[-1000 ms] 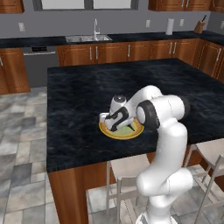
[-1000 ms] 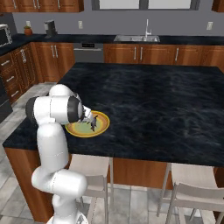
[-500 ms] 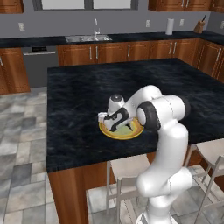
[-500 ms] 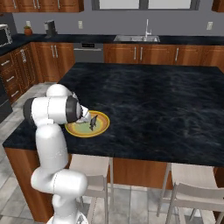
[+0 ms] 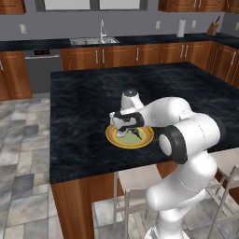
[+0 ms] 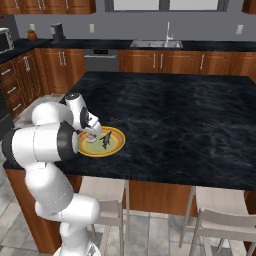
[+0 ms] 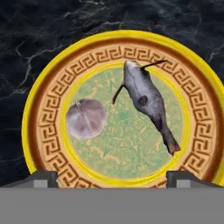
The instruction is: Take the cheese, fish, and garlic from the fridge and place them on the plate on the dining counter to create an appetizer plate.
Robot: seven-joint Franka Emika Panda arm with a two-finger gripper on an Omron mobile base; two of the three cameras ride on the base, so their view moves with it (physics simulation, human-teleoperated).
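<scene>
Standing amid a wood-cabinet kitchen, the black-marbled dining counter (image 5: 88, 98), bearing the plate (image 7: 109, 43) near its front edge. Lying inside on the green centre, apart: the garlic (image 7: 86, 118) and the fish (image 7: 146, 98). Partly hiding both in the base views, the gripper (image 7: 111, 177), hovering above, fingers spread wide, probably empty. Showing no readable writing.

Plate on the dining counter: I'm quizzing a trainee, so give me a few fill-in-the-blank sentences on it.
1. The plate holds the fish and the ____.
2. The plate sits on the ____ stone counter.
3. The gripper above the plate has its jaws ____.
4. Of the three foods, the ____ is not on the plate.

Missing words: garlic; black; open; cheese
</scene>
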